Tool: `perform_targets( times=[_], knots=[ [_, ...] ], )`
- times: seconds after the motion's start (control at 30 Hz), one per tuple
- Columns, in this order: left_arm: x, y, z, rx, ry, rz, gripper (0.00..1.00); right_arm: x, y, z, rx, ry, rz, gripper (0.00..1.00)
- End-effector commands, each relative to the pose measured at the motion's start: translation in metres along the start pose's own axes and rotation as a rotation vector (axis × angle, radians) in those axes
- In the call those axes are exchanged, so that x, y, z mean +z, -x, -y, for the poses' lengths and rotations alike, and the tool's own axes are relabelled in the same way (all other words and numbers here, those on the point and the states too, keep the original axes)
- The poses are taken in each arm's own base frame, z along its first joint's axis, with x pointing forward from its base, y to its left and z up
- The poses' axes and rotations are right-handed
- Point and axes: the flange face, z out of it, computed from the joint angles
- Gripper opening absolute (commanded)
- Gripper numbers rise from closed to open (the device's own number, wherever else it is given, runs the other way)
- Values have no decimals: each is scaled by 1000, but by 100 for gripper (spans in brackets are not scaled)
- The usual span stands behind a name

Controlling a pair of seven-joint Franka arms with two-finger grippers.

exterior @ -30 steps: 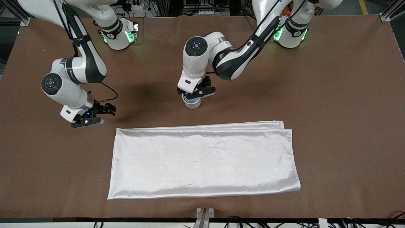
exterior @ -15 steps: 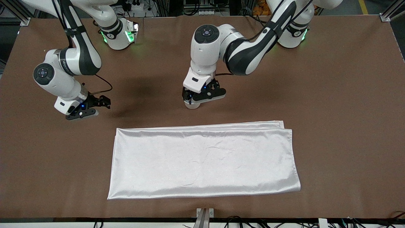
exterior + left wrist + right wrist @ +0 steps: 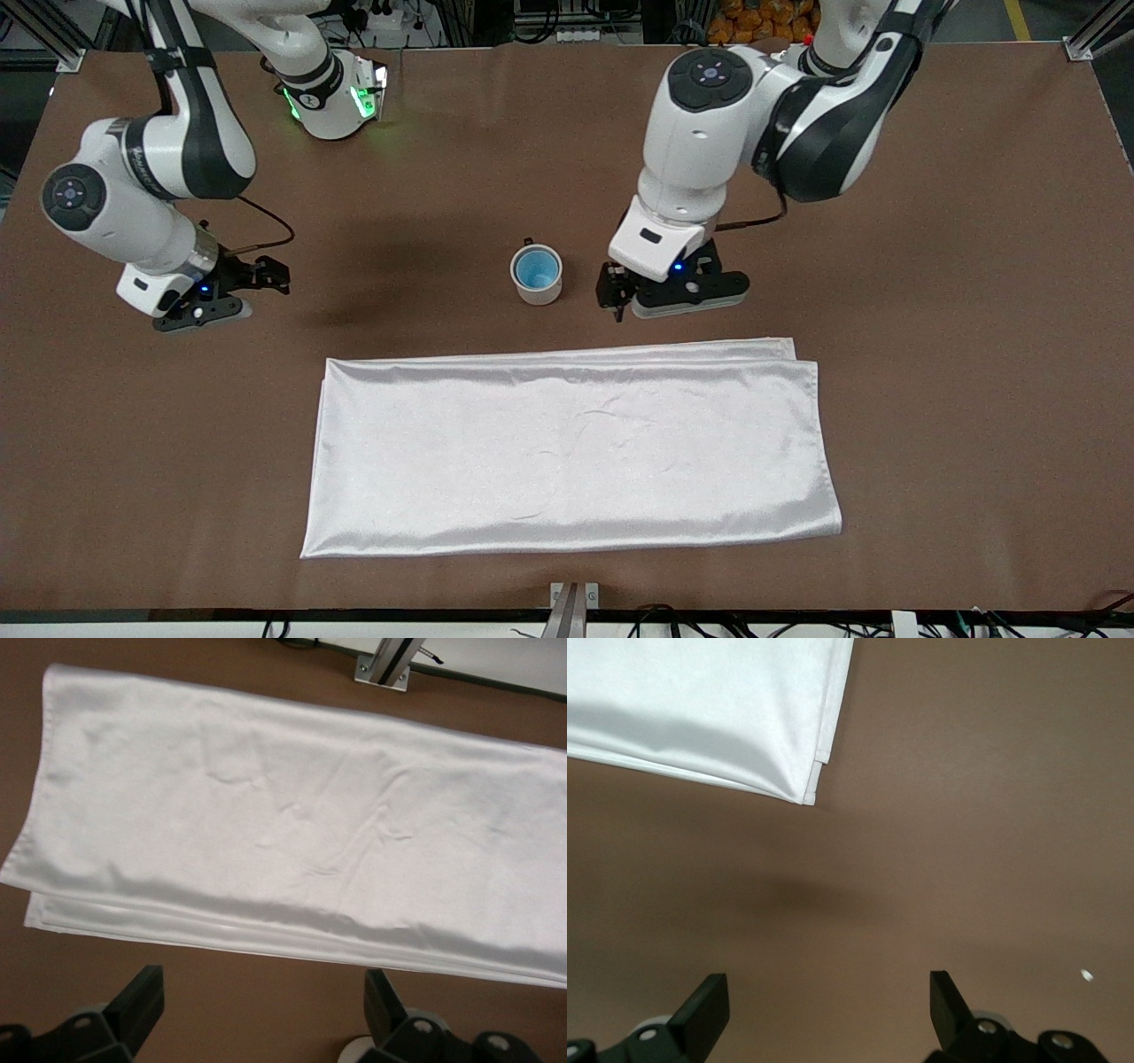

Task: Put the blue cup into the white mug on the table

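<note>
The blue cup [image 3: 535,268] sits upright inside the white mug [image 3: 538,293], which stands on the brown table [image 3: 930,266] with its dark handle [image 3: 528,241] pointing toward the robots' bases. My left gripper [image 3: 615,295] is open and empty over bare table beside the mug, toward the left arm's end. In the left wrist view its gripper [image 3: 263,1010] shows spread jaws with nothing between them. My right gripper [image 3: 270,275] is open and empty over the table toward the right arm's end, and shows the same in the right wrist view [image 3: 828,1001].
A shiny white cloth [image 3: 571,443] lies folded flat on the table, nearer to the front camera than the mug. It also shows in the left wrist view [image 3: 292,815], and a corner of it in the right wrist view [image 3: 700,709].
My left gripper has let go of the blue cup in the mug, risen and moved toward the left arm's end. My right gripper has drifted toward the right arm's end.
</note>
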Motion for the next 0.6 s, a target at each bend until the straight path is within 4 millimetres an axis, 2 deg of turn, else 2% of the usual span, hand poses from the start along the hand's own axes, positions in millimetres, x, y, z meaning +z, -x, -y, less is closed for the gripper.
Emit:
perform_targets(
  times=[0.0,0.1,0.33,0.57],
  knots=[
    [-21,-24,40,39,-31,-3,100,-64,-11,-9,7,-6,27,100],
    [-30,-42,66,45,-30,9,100,-90,-13,-8,8,-8,33,100],
    [-36,-82,132,48,-69,32,100,-167,-19,-9,9,-1,-5,100],
    [-39,-102,184,53,-124,79,100,-220,-14,-8,9,7,-39,100]
  ],
)
